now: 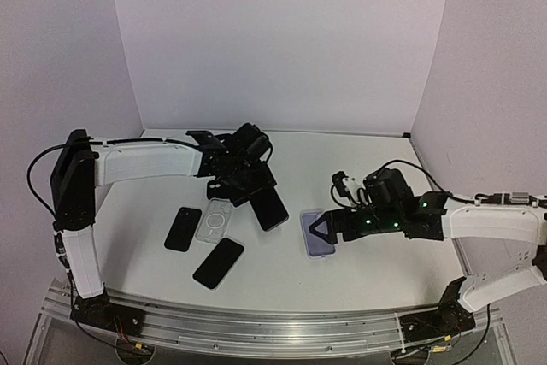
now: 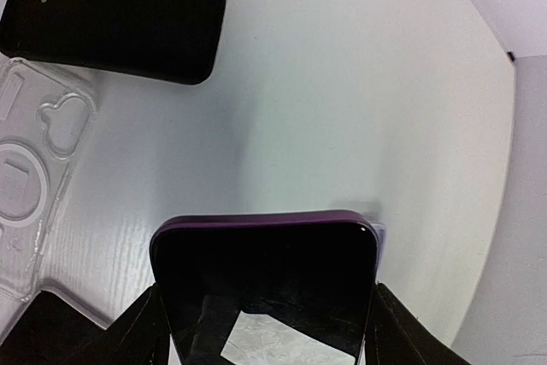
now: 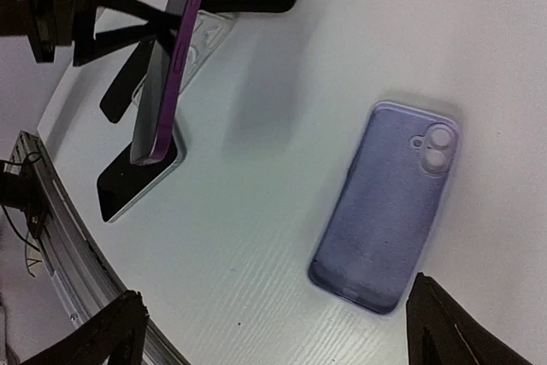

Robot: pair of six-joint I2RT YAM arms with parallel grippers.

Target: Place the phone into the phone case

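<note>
Left jaws: the left gripper [image 2: 269, 331] is clamped on the two long sides of a purple phone [image 2: 265, 288], whose dark screen faces the wrist camera.
Right jaws: the right gripper [image 3: 282, 331] is spread wide and holds nothing.
Phone: raised and tilted in the left grip.
Lavender phone case [image 3: 389, 211]: flat on the white table [image 1: 359, 168], beneath the right gripper and near the phone.
Left side: a clear case [image 1: 215, 221], a black case [image 1: 183, 228] and a dark phone [image 1: 219, 262].

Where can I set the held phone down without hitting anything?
Bare table lies along the back wall, beyond the lilac case, and along the near edge between the black phone and the right arm. Crowded: the clear case and black case sit packed beside the purple phone.
</note>
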